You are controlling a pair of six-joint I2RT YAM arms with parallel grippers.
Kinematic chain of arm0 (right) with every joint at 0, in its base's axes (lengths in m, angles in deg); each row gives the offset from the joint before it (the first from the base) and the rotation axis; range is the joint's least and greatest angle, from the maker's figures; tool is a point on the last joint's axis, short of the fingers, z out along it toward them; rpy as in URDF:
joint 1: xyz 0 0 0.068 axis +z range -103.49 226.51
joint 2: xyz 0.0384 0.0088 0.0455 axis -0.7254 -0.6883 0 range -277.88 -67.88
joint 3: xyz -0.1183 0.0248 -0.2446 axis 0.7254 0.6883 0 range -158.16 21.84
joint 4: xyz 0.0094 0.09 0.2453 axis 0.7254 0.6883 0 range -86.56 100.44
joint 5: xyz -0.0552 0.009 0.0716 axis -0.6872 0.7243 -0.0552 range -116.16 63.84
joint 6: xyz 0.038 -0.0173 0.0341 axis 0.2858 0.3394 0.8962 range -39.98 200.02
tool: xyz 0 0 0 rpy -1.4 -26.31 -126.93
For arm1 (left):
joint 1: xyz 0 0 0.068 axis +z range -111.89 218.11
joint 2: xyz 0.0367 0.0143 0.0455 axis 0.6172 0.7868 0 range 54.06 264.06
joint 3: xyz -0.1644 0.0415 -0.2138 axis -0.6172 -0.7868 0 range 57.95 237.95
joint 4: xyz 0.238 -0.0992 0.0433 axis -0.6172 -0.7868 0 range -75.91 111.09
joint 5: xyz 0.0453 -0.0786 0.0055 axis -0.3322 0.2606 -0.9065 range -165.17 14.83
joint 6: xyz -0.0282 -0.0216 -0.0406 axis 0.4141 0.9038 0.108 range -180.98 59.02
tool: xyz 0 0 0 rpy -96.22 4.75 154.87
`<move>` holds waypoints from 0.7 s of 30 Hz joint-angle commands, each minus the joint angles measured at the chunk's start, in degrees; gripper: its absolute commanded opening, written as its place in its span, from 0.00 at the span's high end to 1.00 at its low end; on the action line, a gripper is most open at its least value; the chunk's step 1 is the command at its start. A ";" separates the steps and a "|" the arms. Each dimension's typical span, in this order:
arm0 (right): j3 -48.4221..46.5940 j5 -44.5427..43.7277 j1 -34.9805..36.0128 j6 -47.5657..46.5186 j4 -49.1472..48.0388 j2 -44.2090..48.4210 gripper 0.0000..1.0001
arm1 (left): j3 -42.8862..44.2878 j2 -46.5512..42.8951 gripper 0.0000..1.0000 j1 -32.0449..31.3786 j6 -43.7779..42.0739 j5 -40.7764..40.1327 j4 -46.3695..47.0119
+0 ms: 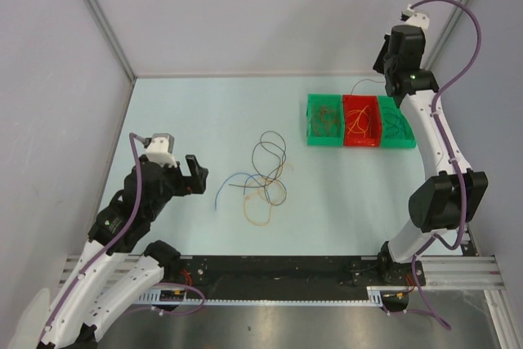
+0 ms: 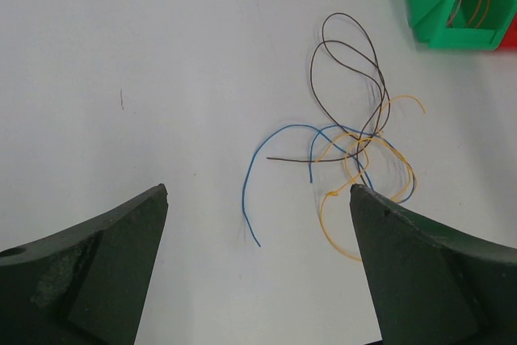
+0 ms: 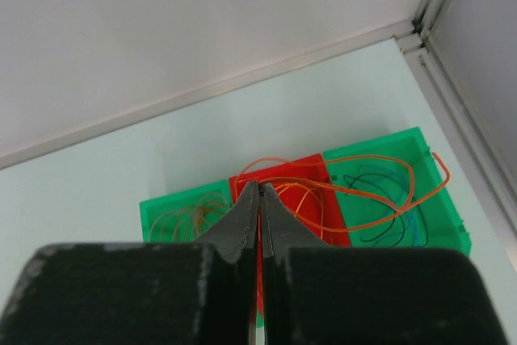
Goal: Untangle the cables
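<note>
A loose tangle of cables [image 1: 265,177] in blue, dark brown and yellow-orange lies on the table's middle. My left gripper [image 1: 196,174] hovers open to its left, nothing between the fingers. From the left wrist, the tangle [image 2: 355,143] lies ahead and to the right of the open gripper [image 2: 258,191], and a blue cable end [image 2: 250,175] reaches closest. My right gripper [image 1: 381,67] is raised above the bins at the back right. It [image 3: 259,185] is shut on an orange cable [image 3: 404,169], which loops out over the bins below.
Three bins stand in a row at the back right: a green one [image 1: 324,142] with brownish wires, a red one [image 1: 362,144] with orange wires, and a green one [image 1: 402,145] with dark and blue wires. Walls close the back and sides.
</note>
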 commanded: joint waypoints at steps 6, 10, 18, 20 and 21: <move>10.15 6.35 0.75 7.71 -7.00 2.85 1.00 | 0.03 0.24 0.00 0.56 -0.19 0.28 1.75; 12.53 8.46 1.01 9.92 -7.70 1.80 1.00 | 0.03 0.24 0.00 0.56 -0.19 0.28 1.67; 15.42 10.92 2.50 12.91 -8.76 -0.14 1.00 | 0.03 0.15 0.00 0.56 -0.19 0.28 1.67; 16.56 11.45 3.73 13.78 -9.11 -1.10 1.00 | 0.03 0.24 0.00 0.65 -0.19 0.37 1.75; 16.75 11.45 4.26 14.22 -9.20 -1.37 1.00 | 0.03 0.24 0.00 0.65 -0.19 0.37 1.67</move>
